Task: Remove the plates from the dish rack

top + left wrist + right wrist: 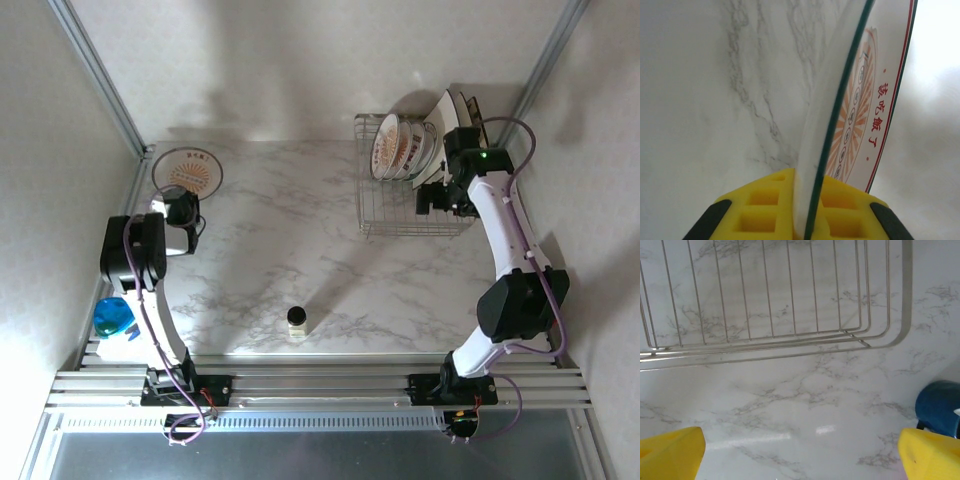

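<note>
Several plates (403, 148) lean in the dish rack (906, 290) at the far right. My left gripper (807, 205) is clenched on the teal rim of one round plate (860, 115) at the far left; my right gripper (800, 455) hangs released at the rack's near edge.

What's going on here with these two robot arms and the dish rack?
Two robot arms are emptying the dish rack. The left gripper is shut on the rim of one round plate, holding it at the far left of the table. The right gripper is open and empty, poised over the rack's near edge. Several more plates stand at the rack's far end, not yet unloaded.
</note>
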